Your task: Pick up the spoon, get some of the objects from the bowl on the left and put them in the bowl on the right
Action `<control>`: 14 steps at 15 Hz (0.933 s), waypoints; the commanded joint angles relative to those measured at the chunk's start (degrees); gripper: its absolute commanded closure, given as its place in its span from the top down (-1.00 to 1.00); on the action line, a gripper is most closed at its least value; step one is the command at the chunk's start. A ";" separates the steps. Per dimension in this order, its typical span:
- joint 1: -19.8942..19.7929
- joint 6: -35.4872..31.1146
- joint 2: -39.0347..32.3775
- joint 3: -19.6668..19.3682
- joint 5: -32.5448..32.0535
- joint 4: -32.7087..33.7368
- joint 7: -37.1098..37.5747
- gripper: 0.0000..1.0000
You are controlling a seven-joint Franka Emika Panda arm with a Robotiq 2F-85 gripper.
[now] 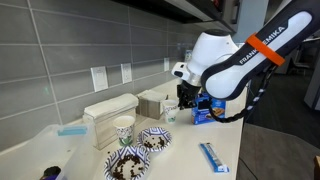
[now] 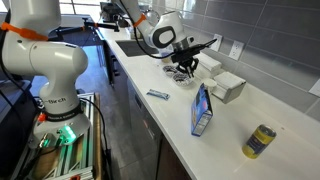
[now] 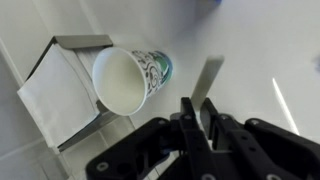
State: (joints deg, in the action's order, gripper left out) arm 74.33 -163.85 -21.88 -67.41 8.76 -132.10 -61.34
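Observation:
My gripper (image 3: 200, 112) is shut on the flat pale handle of a spoon (image 3: 208, 82), which sticks out beyond the fingers over the white counter. In an exterior view the gripper (image 1: 185, 100) hangs above and behind two patterned bowls. The nearer bowl (image 1: 128, 164) holds dark pieces. The other bowl (image 1: 156, 140) sits just behind it. The spoon's scoop end is hidden. In the other exterior view the gripper (image 2: 184, 60) is just above the bowls (image 2: 184, 73).
A patterned paper cup (image 3: 128, 78) (image 1: 124, 128) stands next to a napkin holder (image 3: 60, 90) (image 1: 108, 112). A blue packet (image 1: 214, 157) (image 2: 157, 95) lies near the counter edge. A blue box (image 2: 203, 110), a can (image 2: 261, 140) and white napkins in holders stand further along.

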 commanded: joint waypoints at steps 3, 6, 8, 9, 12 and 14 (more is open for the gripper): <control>1.53 23.47 11.17 -2.99 -11.46 4.63 12.55 -0.93; -5.62 36.04 18.30 5.97 -17.28 7.98 16.46 -0.93; -13.55 41.42 21.98 15.14 -15.46 8.78 12.62 -0.93; -17.28 41.17 23.34 19.51 -13.64 7.69 10.23 -0.93; -29.85 40.96 24.17 33.09 -5.68 5.56 2.27 -0.93; -37.55 40.56 22.99 40.96 -7.65 7.21 5.13 -0.73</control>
State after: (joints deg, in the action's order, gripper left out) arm 48.04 -123.39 1.33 -37.65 0.76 -124.98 -55.99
